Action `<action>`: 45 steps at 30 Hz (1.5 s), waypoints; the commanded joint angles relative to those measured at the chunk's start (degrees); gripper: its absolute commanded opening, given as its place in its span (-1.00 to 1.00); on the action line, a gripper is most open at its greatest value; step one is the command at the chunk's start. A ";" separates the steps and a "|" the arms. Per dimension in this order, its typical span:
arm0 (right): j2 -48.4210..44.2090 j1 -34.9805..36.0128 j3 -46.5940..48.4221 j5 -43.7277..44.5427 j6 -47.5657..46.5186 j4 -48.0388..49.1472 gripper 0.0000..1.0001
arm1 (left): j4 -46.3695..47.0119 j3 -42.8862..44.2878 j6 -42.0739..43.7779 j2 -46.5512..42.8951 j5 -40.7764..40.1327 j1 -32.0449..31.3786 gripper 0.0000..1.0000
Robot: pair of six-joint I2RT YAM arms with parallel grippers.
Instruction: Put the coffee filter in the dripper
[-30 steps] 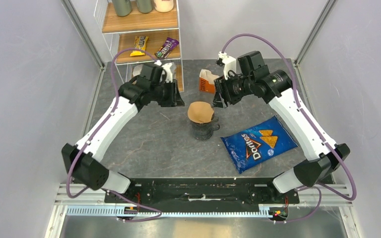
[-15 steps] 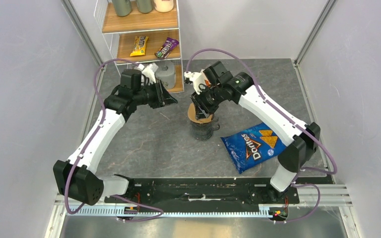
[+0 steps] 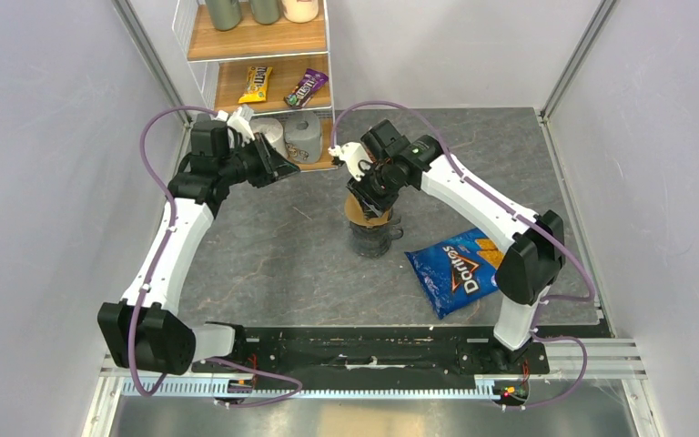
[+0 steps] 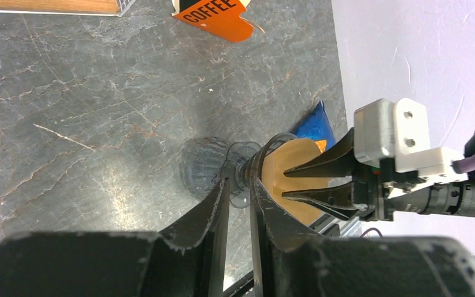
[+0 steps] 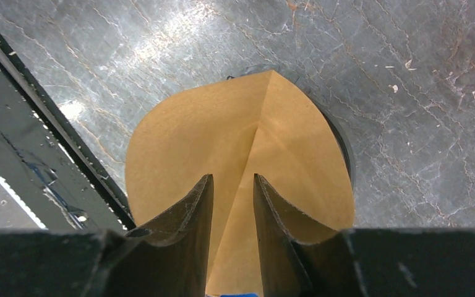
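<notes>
The right jaws stand a narrow slit apart with nothing pinched between them, their tips pointing down at the coffee filter point(image 5: 235, 136) from directly above the dripper point(image 5: 345, 151); whether the tips touch the paper I cannot tell. The tan filter sits opened in the dripper's mouth, its crease running under the gap. The dripper stands on a glass mug point(image 3: 375, 238) on the grey table point(image 3: 282, 264). The left jaws are likewise only slightly parted and empty, hanging well to the left of the dripper and aimed toward it, above the table. A blue Doritos bag point(image 3: 469, 266) lies near the dripper, to its right on the near side. An orange coffee packet point(image 4: 213, 12) stands beyond the dripper, and a wooden shelf point(image 3: 259, 41) rises farther back, left of the dripper
</notes>
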 commanded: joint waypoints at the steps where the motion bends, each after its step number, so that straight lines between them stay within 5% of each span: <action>1: 0.73 0.40 -1.54 1.54 -2.52 2.92 -0.27 | 1.95 1.03 -2.16 -2.26 1.47 0.52 -0.50; 24: 1.88 0.35 -9.50 2.42 -7.70 9.33 -0.37 | 1.47 -2.15 -2.97 -4.31 2.70 0.88 -0.53; 30: 1.97 0.37 -10.23 2.99 -8.12 9.52 -0.71 | 1.51 -1.97 -2.96 -3.69 2.79 0.89 -0.54; 45: 3.57 0.75 -9.79 3.30 -9.01 9.59 -0.85 | 1.51 -1.70 -3.07 -3.03 3.10 0.81 -0.54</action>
